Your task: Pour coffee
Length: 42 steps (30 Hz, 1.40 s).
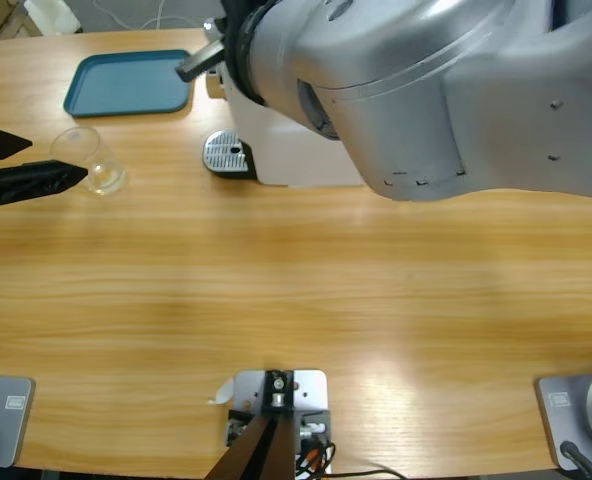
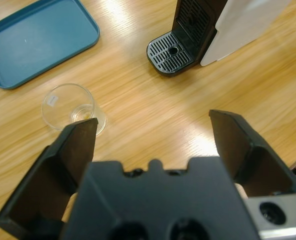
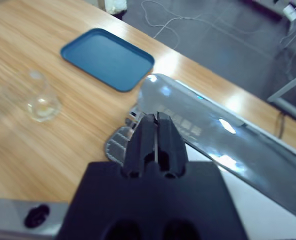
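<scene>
we see the left pincer spread wide above the wooden table, holding nothing. in the high view it comes in from the left edge, with its 2 black jaws to the left of a small clear glass. the glass stands upright on the table, just beside the lower jaw; we cannot tell whether they touch. in the left wrist view the glass sits beyond the left jaw tip, not between the jaws.

the coffee is only a thin trace at the bottom of the glass, hard to make out; in the right wrist view it shows as a faint yellowish patch.

a blue tray lies flat near the table's far edge, just beyond the glass and apart from it. to the right of the glass stands the white coffee machine, with its round silver-grey drip grate facing the glass and nothing on it.

the right pincer is pressed together, with nothing between its jaws, and is held high over the coffee machine. the right arm's large silver body fills the upper right of the high view.
</scene>
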Available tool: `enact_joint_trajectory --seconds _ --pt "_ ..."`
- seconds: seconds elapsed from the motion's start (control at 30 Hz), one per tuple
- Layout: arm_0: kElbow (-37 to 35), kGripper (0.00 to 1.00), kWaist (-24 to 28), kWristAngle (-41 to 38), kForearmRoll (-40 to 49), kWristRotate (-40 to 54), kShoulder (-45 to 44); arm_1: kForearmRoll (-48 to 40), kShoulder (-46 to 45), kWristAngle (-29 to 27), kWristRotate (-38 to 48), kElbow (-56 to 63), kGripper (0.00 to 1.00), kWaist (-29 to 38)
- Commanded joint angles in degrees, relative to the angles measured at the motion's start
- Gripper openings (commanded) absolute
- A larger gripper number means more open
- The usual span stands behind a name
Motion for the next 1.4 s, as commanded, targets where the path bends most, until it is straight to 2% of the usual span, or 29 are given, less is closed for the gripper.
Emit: enact_joint_trajectory --seconds 0.03,0.1,0.13,0.2,0.23,0.33,0.37,0.43,0.6,0.7,0.9,1.2,1.4 --pt "1.6 0.964 -0.4 -0.7 -0.1 -0.5 1.4 6.4 -13.3 3.7 -5.8 1.7 0.0 -0.7" --pt "1.5 0.964 -0.4 -0.7 -0.1 -0.5 1.4 7.9 -18.3 6.5 -7.1 2.1 0.025 -0.7" --pt "1.5 0.964 -0.4 -0.7 -0.2 -0.5 1.4 9.1 -20.2 8.1 -7.4 2.1 0.214 -0.7" --pt "1.5 0.964 -0.4 -0.7 -0.2 -0.5 1.3 13.3 -23.4 10.2 -7.5 2.4 0.289 -0.7" --pt "1.6 0.964 -0.4 -0.7 -0.2 -0.5 1.3 15.3 -24.9 11.1 -7.5 3.3 0.443 -0.7" --pt "1.6 0.964 -0.4 0.2 -0.4 -0.6 1.2 19.0 -30.2 11.7 -6.1 10.0 0.769 -0.7" --pt "1.7 0.964 -0.4 0.7 -0.5 -0.6 1.2 19.4 -31.9 11.8 -5.1 12.7 0.836 -0.8" --pt "1.8 0.964 0.0 3.2 -0.4 -0.8 1.1 20.9 -34.9 11.9 -2.9 17.6 0.905 -0.8" --pt "1.9 0.964 9.6 4.6 -1.3 -0.7 4.8 21.0 -43.4 12.9 3.5 29.0 0.926 -0.9" --pt "3.6 0.962 14.5 2.8 -3.8 -1.2 7.6 20.0 -45.7 13.9 5.4 33.4 0.929 -0.9" --pt "10.2 0.938 14.7 2.6 -14.9 -0.4 12.9 19.3 -47.7 14.4 6.8 36.4 0.945 -0.8" --pt "11.3 0.936 14.7 3.3 -20.9 -0.3 19.5 18.7 -46.6 14.9 7.1 36.8 0.954 -0.9" --pt "11.3 0.941 17.0 5.5 -22.9 -0.4 23.1 18.7 -46.5 15.1 7.2 36.9 0.954 -1.3"
